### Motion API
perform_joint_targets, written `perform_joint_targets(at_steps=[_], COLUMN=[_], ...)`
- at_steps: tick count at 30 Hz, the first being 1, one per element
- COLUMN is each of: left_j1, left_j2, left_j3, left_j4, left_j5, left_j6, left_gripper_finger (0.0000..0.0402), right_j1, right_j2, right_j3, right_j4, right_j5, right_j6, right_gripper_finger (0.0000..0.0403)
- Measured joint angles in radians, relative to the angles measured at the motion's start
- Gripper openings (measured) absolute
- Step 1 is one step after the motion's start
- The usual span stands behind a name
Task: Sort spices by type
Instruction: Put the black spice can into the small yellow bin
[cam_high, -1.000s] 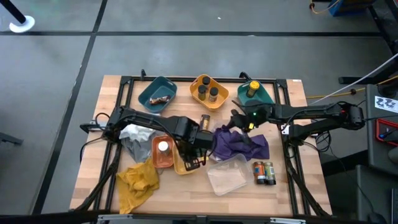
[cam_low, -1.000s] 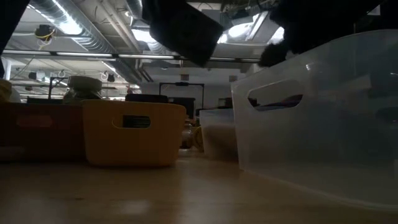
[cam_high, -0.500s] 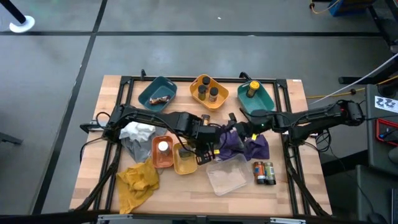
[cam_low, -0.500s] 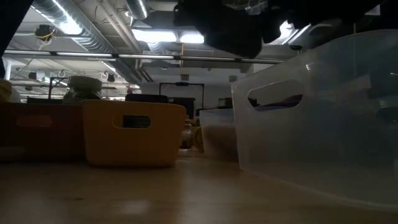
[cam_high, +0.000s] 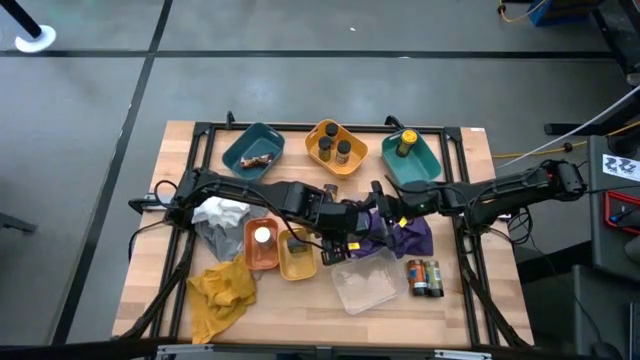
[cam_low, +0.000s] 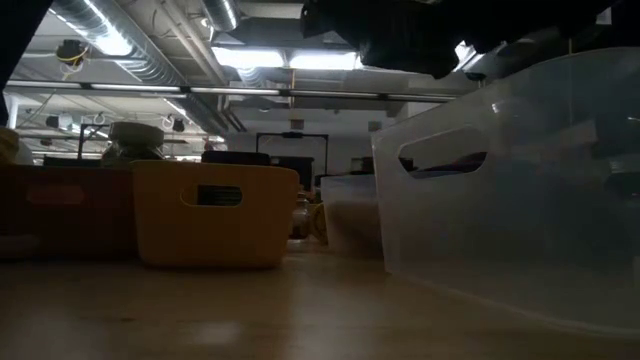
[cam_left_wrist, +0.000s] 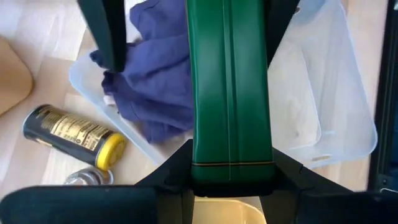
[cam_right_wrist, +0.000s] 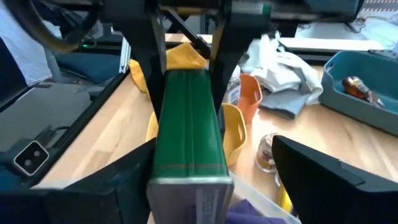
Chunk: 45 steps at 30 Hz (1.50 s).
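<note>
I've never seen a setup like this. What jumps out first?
Mid-table, the left gripper clamps a flat green tin, and the open right gripper has its fingers on either side of the tin's far end. Beneath them, a crumpled purple cloth spills over a clear plastic bin.

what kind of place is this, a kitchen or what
Likely a robotics lab or workshop, not a kitchen. The low view shows exposed ceiling ducts and strip lights; the high view shows a wooden table in a black frame on a bare grey floor.
</note>
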Motion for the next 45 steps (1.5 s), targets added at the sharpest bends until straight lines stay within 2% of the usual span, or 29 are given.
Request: perform_joint_targets(at_steps=[5,11,12,23,26,35,41,45], left_j1=[0.000,0.002,0.002,0.022,0.035,0.107,0.167,0.204], left_j2=[0.000,0.000,0.000,0.000,0.000,-0.023,-0.106,-0.157], left_j3=[0.000,0.000,0.000,0.000,0.000,0.000,0.000,0.000], left_j4=[0.001,-0.003,-0.005,0.011,0.025,0.027,0.060,0.130], left_j5=[-0.001,-0.008,-0.007,0.000,-0.011,-0.014,-0.028,-0.038], left_j6=[0.006,0.027,0.027,0.088,0.148,0.252,0.316,0.363], left_gripper_finger=[0.0114,0.0123,0.0130,0.0203,0.0215,0.0221,0.0221,0.0221], right_j1=[0.000,0.001,0.001,-0.001,-0.001,-0.001,-0.001,-0.001], right_j2=[0.000,0.000,0.000,-0.019,-0.043,-0.187,-0.308,-0.377], right_j3=[0.000,0.000,0.000,0.000,0.000,0.000,0.002,0.002], right_j4=[-0.023,-0.019,-0.016,0.013,0.012,-0.058,-0.153,-0.154], right_j5=[-0.017,-0.025,-0.025,-0.008,0.037,0.199,0.301,0.337], right_j6=[0.002,0.002,0.002,0.001,0.001,-0.007,-0.010,-0.028], right_gripper_finger=[0.0256,0.0143,0.0136,0.0137,0.0137,0.0137,0.0139,0.0139])
